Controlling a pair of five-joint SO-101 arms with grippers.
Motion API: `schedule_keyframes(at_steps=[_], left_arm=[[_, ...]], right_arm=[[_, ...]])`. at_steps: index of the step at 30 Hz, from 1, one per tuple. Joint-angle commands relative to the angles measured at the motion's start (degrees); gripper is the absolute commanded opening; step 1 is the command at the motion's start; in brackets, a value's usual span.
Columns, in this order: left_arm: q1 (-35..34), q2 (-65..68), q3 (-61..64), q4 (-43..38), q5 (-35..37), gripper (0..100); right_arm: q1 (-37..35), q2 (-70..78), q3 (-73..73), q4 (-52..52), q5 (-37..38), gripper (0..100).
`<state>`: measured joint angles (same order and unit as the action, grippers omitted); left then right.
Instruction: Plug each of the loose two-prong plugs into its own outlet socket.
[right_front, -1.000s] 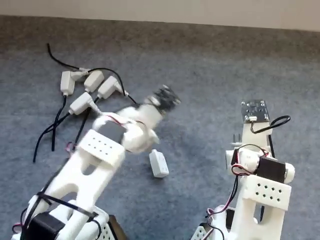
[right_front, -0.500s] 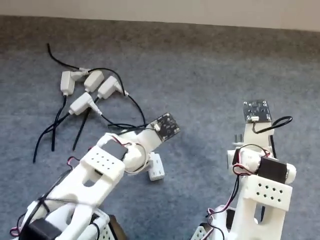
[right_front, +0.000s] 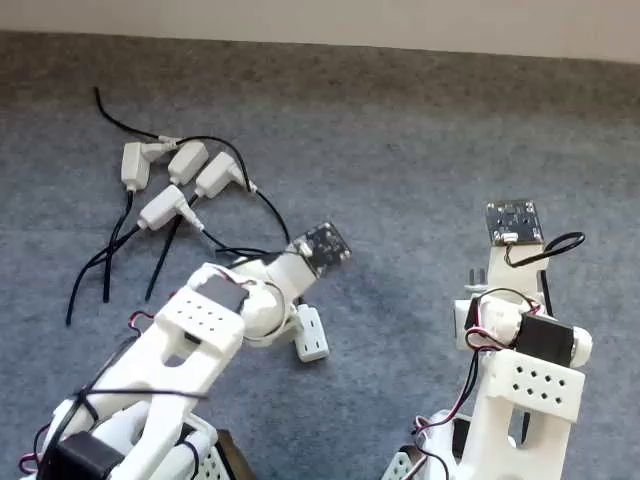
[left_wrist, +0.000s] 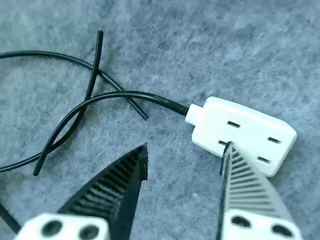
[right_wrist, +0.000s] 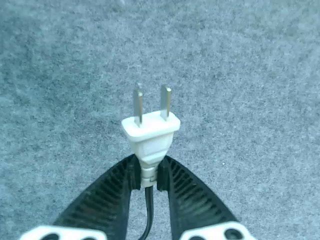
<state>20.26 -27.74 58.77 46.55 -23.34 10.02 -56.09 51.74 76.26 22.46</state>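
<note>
Plug (right_wrist: 150, 132) sits clamped prongs-out in right end effector (right_wrist: 148, 172) for insertion, left end effector (left_wrist: 185, 146) wide over socket (left_wrist: 240, 135) to steady it.

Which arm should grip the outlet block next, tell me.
Left. The left gripper, open, hangs at the white outlet block, one finger over it; the right gripper is shut on a plug.
</note>
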Motion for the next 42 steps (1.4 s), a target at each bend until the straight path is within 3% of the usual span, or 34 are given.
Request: schedule_keyframes(at_steps=[1, 10, 13, 15, 17, 19, 23, 27, 32, 37, 42], left_arm=[[-5.67, -0.48, -6.02, -0.35, -0.70, 23], [-8.22, -0.48, -14.20, 2.73, 0.70, 23], [-14.55, -0.40, -16.13, 2.55, 7.12, 23], [-22.11, -0.22, -16.84, 2.81, 15.30, 23], [-28.79, 0.04, -16.13, 3.96, 23.56, 23], [-33.27, -0.31, -13.76, 5.45, 26.37, 23], [-39.52, -0.40, -9.19, 4.84, 26.29, 23], [-45.41, -0.04, -3.82, -2.11, 25.76, 23], [-45.41, -0.04, 3.03, -11.69, 16.44, 23], [-41.36, -0.40, 3.74, -12.57, 10.11, 23], [-39.25, -0.40, -1.27, -12.04, 9.05, 24]], right_arm=[[0.31, -0.40, -0.66, -0.31, -0.53, 0.7], [0.31, -0.40, -0.66, -0.31, -0.62, 0.7], [-1.01, -0.22, -0.66, -0.22, -0.53, 0.7], [-2.86, 1.01, -2.51, 0.31, -0.53, 0.7], [-5.32, 6.11, -8.75, 3.65, -0.53, 0.7], [-9.19, 14.29, -18.24, 8.22, -1.05, 0.7], [-17.98, 32.66, -40.92, 18.07, -5.89, 0.7], [-27.74, 43.03, -62.37, 24.92, -10.46, 0.7], [-42.07, 43.56, -67.65, 24.66, -12.66, 0.7], [-49.01, 42.77, -53.67, 13.23, -9.32, 0.7], [-51.12, 37.58, -28.62, -12.44, -8.09, 0.7]])
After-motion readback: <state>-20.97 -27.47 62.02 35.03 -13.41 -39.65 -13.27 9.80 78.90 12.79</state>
